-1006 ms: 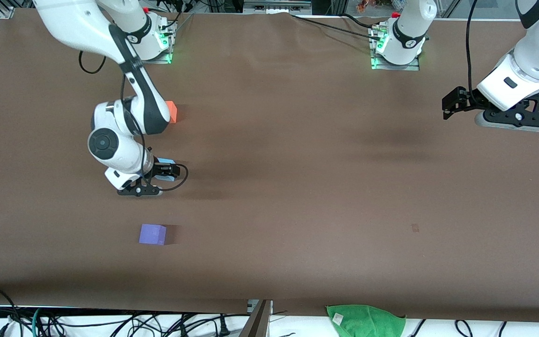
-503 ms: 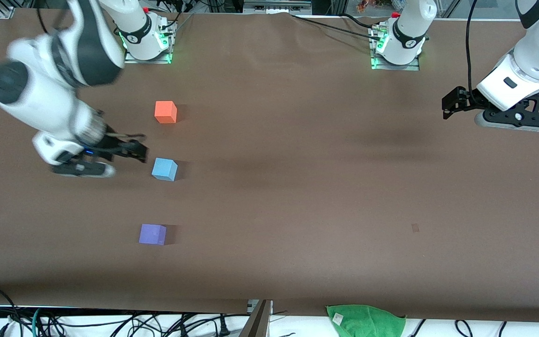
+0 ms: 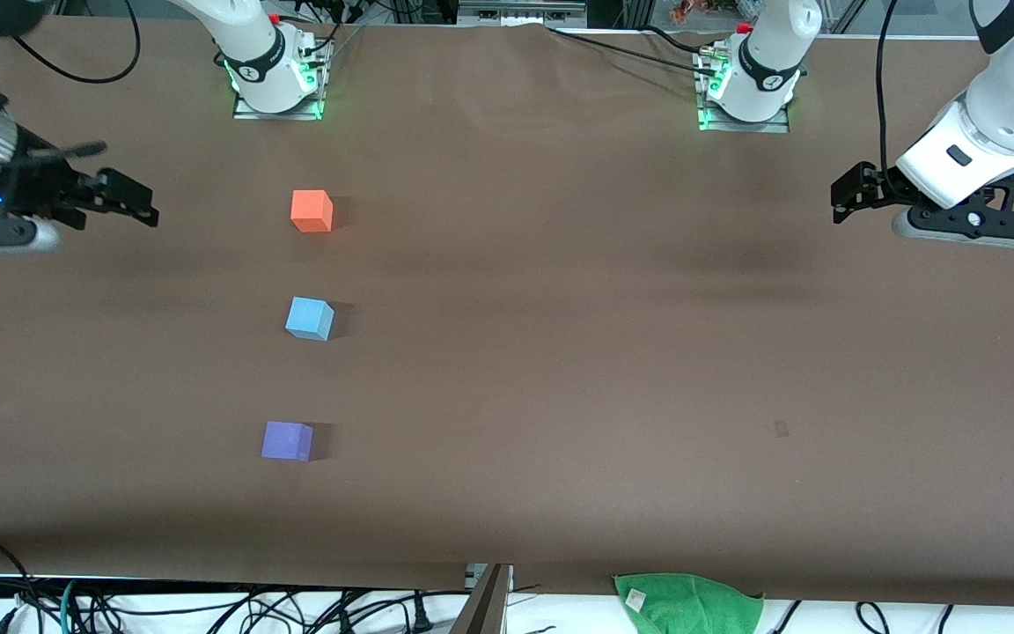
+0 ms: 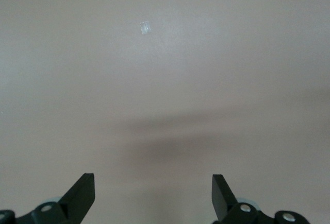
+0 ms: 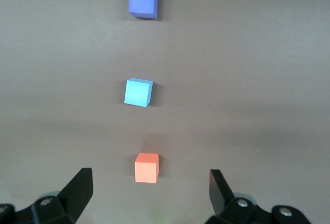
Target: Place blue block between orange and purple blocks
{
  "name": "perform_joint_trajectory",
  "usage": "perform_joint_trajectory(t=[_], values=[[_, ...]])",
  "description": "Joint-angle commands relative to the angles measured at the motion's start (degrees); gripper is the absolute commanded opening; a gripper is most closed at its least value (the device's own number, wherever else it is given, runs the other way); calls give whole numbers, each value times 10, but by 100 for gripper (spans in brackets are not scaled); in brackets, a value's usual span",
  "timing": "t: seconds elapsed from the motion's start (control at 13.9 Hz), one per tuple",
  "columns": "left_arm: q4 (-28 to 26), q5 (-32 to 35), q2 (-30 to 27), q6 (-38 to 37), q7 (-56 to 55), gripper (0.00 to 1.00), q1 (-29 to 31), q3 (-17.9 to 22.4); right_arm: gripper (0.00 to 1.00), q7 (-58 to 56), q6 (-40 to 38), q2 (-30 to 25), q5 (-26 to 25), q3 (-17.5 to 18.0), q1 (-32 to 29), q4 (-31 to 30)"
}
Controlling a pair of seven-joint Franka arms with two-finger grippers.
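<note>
The blue block [image 3: 309, 319] sits on the brown table between the orange block [image 3: 312, 211] and the purple block [image 3: 287, 441], the three in one line. The orange block is farthest from the front camera and the purple block nearest. My right gripper [image 3: 139, 204] is open and empty, up over the right arm's end of the table, apart from all blocks. Its wrist view shows the orange block [image 5: 147, 168], blue block [image 5: 138, 92] and purple block [image 5: 143, 1] past its open gripper [image 5: 149, 189]. My left gripper [image 3: 845, 199] waits open and empty over the left arm's end; its own view shows the open gripper [image 4: 153, 193] over bare table.
A green cloth [image 3: 687, 602] lies at the table's edge nearest the front camera. A small dark mark [image 3: 781, 429] is on the table toward the left arm's end. The arm bases [image 3: 274, 75] stand along the edge farthest from the front camera.
My right gripper has let go of the blue block, which stays between the orange and purple blocks. It has risen and swung away toward the right arm's end. The left arm has not moved.
</note>
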Motion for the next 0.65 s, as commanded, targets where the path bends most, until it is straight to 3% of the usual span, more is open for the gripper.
perform_joint_trajectory(t=[0.0,0.14,0.29,0.57], values=[[19,-13,9,-19,-3,100,-1,1,100,-9,-10,-3,-1,49,-40,-5],[19,-13,9,-23,-2,100,-1,-3,100,-25,-4,0,-7,89,-89,-2],[20,-13,9,-25,-4,100,-2,-5,100,-17,-4,3,-41,93,-85,2],[20,-13,9,-27,-8,100,-1,-7,100,-17,0,10,-45,92,-81,5]])
